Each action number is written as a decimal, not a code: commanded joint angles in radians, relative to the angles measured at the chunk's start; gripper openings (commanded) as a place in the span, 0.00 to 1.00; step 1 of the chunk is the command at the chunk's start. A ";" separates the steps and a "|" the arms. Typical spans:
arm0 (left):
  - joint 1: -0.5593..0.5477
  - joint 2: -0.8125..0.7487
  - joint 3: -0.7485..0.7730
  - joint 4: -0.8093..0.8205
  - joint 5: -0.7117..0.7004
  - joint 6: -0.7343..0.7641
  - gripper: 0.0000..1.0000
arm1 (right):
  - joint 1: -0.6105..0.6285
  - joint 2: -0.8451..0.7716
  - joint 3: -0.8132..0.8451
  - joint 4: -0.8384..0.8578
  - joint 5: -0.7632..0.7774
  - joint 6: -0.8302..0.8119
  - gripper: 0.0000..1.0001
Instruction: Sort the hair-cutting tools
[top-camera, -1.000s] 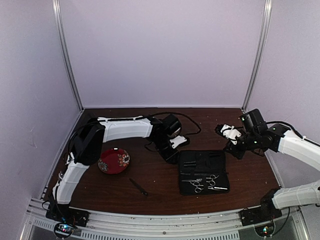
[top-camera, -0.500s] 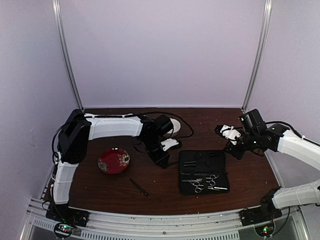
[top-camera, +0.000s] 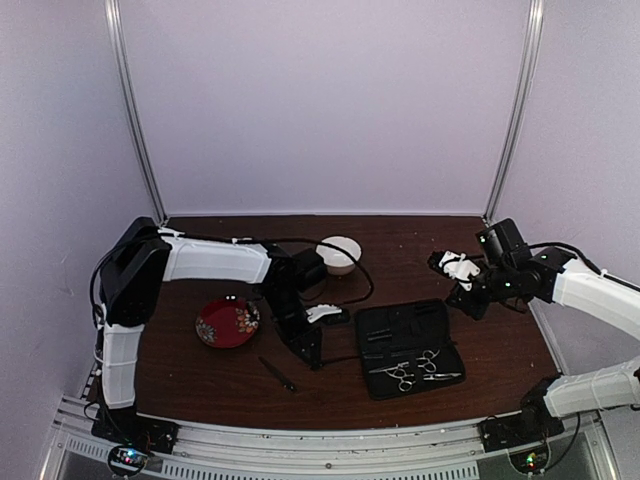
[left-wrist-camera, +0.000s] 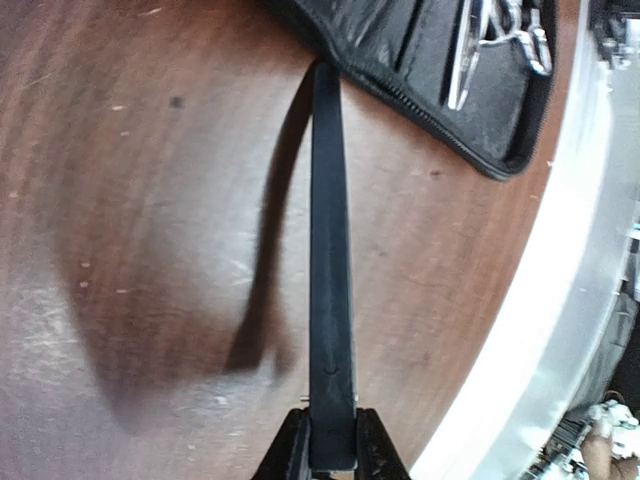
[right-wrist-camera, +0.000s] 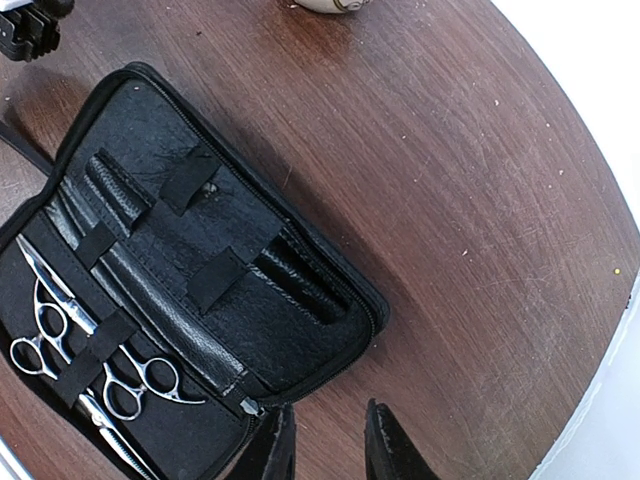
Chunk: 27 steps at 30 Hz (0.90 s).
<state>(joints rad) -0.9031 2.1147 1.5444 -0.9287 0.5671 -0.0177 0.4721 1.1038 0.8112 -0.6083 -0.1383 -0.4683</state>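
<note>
1. The left end effector (left-wrist-camera: 330, 445) is seen closed on a flat black strip (left-wrist-camera: 328, 250), which is pinched at its near end between the two fingers.
2. The strip is stretched just above the counter (top-camera: 330, 395), and its far end meets the zipped edge of the black case (top-camera: 400, 325). Whether it is attached there cannot be told.
3. The case is laid open and flat on the counter, right of centre, and sits at an angle to the counter's edge.
4. Two silver scissors are held under elastic loops in the near half of the case: one (top-camera: 397, 374) to the left and the other (top-camera: 428, 358) to the right, side by side. Which of them is longer cannot be told.
5. The thin black stick (top-camera: 278, 374) is found bare on the counter, left of the case and apart from it, just in front of the red patterned plate (top-camera: 228, 322).
6. The right end effector (right-wrist-camera: 325, 435) is held above the counter past the case's right edge. Its fingers are parted narrowly, and nothing is seen between them.
7. A white bowl (top-camera: 338, 253) is set behind the left arm, towards the back of the counter.
</note>
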 joint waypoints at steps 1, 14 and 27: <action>0.032 0.007 -0.011 -0.007 0.126 0.032 0.17 | -0.006 0.006 0.000 0.002 -0.008 -0.007 0.24; 0.083 0.015 -0.036 -0.035 0.024 0.033 0.38 | -0.006 0.008 0.000 0.000 -0.005 -0.007 0.25; 0.032 -0.077 0.036 -0.065 -0.282 -0.006 0.44 | -0.006 -0.002 -0.002 -0.001 -0.006 -0.010 0.25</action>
<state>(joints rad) -0.8249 2.0895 1.5322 -0.9810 0.4183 -0.0113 0.4721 1.1072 0.8112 -0.6090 -0.1387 -0.4717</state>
